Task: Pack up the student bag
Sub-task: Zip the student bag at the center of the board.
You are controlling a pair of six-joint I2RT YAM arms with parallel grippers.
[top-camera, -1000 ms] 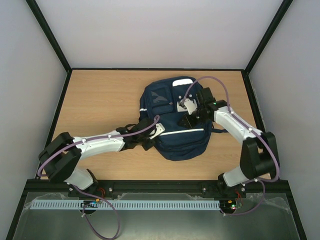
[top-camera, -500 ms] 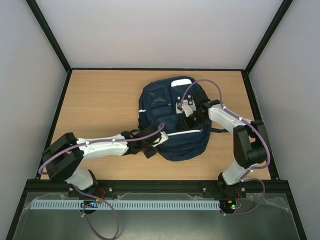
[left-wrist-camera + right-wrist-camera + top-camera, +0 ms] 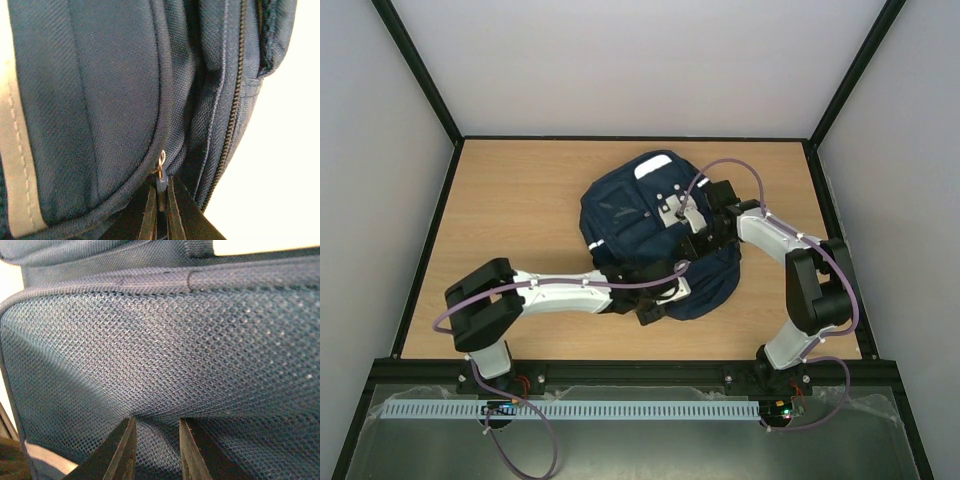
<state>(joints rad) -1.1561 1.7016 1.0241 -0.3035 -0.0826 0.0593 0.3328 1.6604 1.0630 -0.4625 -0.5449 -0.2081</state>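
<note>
The student bag (image 3: 620,210), a large navy-blue fabric backpack, lies flat in the middle of the light wooden table (image 3: 520,200), with a pale patch (image 3: 655,165) showing at its far end and a white reflective stripe (image 3: 605,246) on its left flank. I reach for it from both sides.

My left gripper (image 3: 160,189) meets the bag's near edge, its dark fingers closed tight on a small dark zip pull (image 3: 160,184) that hangs from a silver metal ring (image 3: 161,162). The ring sits on a piped seam curving around a panel of woven navy cloth. A second, black-toothed zipper (image 3: 232,115) runs up the bag just to the right of that seam, and the pale stripe shows again at the left edge of my wrist view.

My right gripper (image 3: 156,424) rests on top of the bag towards its right side. Its two fingers (image 3: 125,450) are drawn in on a fold of blue mesh panel (image 3: 200,350), which bunches into the narrow gap between them. The mesh fills nearly all of that wrist view, bordered above by a strip of navy binding (image 3: 150,277).
</note>
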